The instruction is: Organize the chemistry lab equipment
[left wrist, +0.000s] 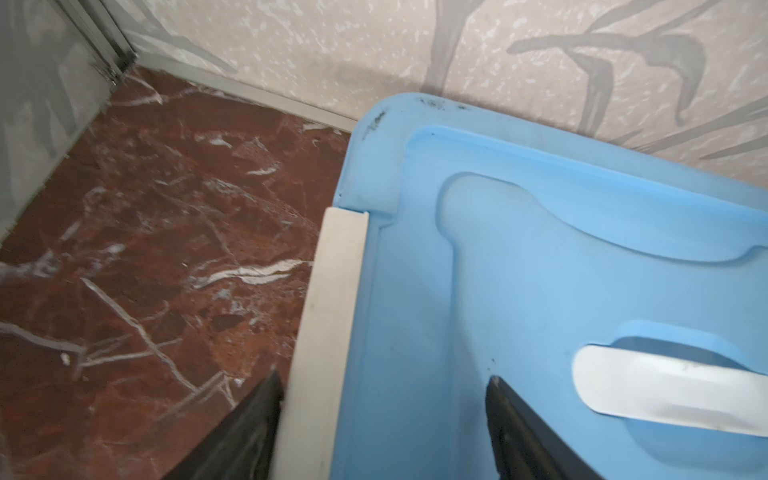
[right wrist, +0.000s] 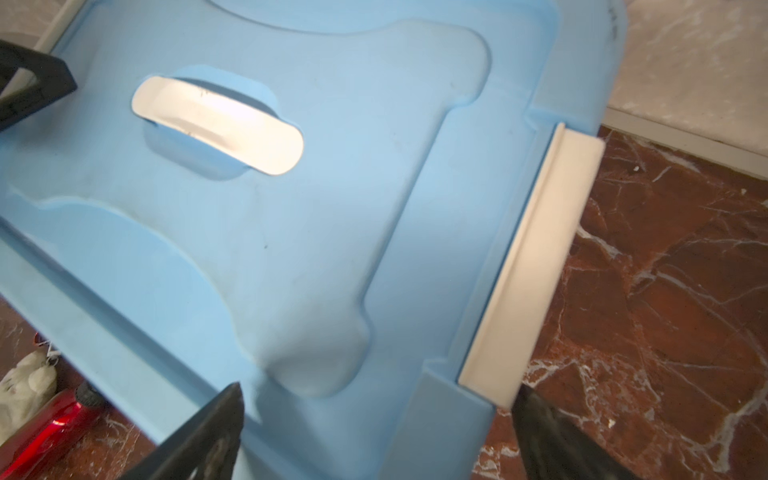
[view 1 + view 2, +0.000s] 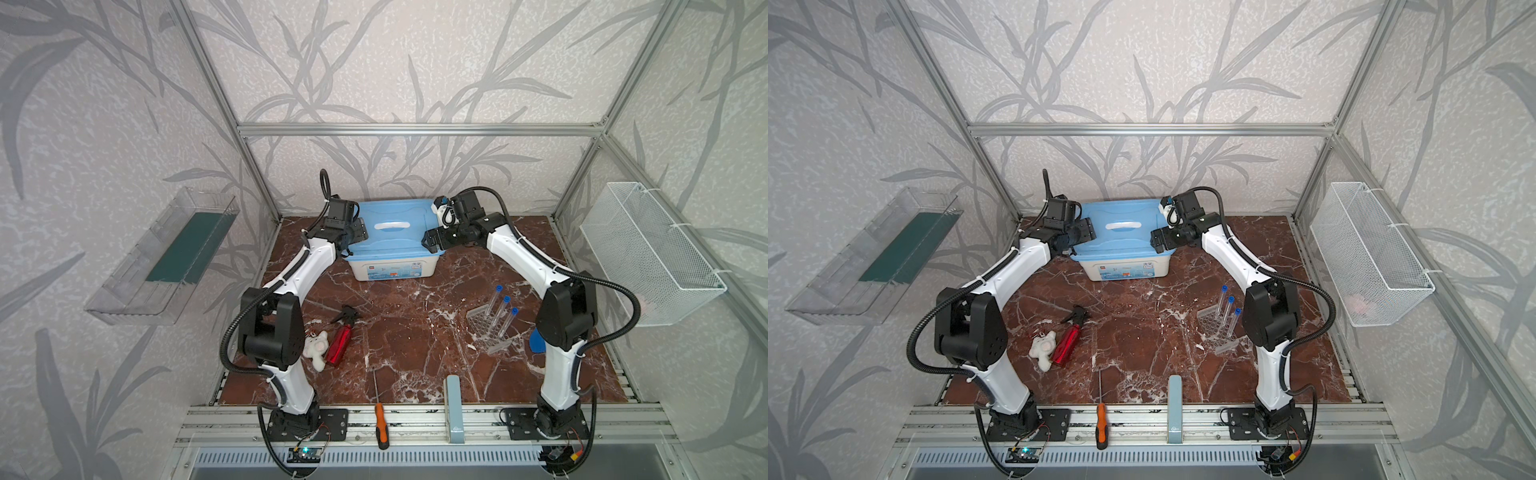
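Three tubes [image 3: 500, 318] stand in the rack [image 3: 482, 328] at the right of the desk [image 3: 415, 332], untouched. Farther back, the left pincer [image 1: 384, 376] and right pincer [image 2: 380, 388] gape wide astride the white latches [image 1: 332, 311] of the blue-lidded box [image 3: 392, 266], holding nothing. Judged best: release both latches evenly, steadying the box.

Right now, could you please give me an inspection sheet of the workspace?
Surface: marble tabletop, no spills seen.
Job's things: three tubes leaning in the rack, right side; nothing else seen.
Clutter: spray bottle and plush toy, left; screwdriver and grey block, front edge; box at the back.
Grippers: left gripper and right gripper, jaws open, each astride a latch of the box; holding nothing.
Cables: black hoses loop off both arms.
Surroundings: clear tray on left wall, wire basket on right wall.
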You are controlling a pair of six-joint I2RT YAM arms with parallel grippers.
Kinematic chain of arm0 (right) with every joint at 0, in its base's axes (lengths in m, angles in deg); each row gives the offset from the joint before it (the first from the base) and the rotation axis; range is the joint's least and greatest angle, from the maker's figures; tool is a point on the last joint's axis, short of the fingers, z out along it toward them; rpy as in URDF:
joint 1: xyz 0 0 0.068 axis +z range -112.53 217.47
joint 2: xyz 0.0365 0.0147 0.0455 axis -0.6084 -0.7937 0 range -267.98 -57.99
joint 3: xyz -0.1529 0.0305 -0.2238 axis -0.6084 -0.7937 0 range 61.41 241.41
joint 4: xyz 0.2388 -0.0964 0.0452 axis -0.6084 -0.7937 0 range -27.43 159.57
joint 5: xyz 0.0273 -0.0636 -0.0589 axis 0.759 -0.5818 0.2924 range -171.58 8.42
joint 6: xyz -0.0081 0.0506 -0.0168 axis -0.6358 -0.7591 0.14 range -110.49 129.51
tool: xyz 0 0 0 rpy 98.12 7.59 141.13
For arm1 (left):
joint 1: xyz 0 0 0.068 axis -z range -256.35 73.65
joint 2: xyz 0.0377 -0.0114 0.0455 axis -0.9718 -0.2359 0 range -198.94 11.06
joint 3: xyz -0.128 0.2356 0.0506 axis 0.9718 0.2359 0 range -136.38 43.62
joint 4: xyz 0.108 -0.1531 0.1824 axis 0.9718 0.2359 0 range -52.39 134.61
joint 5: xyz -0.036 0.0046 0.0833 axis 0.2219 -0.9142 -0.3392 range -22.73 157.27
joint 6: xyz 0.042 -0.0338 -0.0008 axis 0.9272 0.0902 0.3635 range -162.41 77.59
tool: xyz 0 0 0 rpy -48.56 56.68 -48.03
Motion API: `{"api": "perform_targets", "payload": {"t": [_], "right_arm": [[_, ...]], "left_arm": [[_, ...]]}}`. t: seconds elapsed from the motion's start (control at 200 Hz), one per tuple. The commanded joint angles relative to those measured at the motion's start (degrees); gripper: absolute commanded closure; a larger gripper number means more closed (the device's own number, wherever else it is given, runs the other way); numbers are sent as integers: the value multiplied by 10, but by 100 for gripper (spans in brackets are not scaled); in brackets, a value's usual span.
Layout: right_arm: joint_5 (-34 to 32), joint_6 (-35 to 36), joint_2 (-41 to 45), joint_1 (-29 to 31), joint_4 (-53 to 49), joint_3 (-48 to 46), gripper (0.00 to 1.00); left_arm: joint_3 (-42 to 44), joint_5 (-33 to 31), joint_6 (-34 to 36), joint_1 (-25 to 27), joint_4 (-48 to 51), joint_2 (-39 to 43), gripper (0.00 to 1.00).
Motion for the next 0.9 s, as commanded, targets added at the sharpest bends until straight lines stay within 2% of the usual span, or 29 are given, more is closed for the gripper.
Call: {"api": "perform_targets", "payload": {"t": [0.0, 0.07, 0.105, 0.25, 0.375, 0.445, 0.63, 0.79, 0.895], "right_arm": [[-9, -14, 68, 2, 18, -10, 1], [-30, -17, 96, 1, 6, -16, 1], [-36, -16, 114, 1, 4, -26, 1], [-61, -12, 225, -9, 13, -114, 1], [-103, -15, 344, -28, 25, -214, 1], [-111, -30, 413, -55, 31, -270, 1], [-128, -72, 551, -163, 10, -401, 0], [-176, -87, 599, -231, 34, -517, 8], [-161, -107, 591, -269, 67, -565, 9]], "left_arm": [[-16, 3, -2, 3, 41, 33, 10], [-12, -1, -4, 2, 47, 51, 6], [-8, -6, -5, 2, 48, 64, 1], [21, -12, -4, 2, 55, 132, 1], [95, 28, -18, 3, 41, 218, 1], [162, 46, -24, 3, 22, 269, 1], [288, 33, -36, -6, 14, 345, 1], [379, -12, -66, -26, -11, 376, 1], [413, -73, -65, -35, -23, 389, 1]]}}
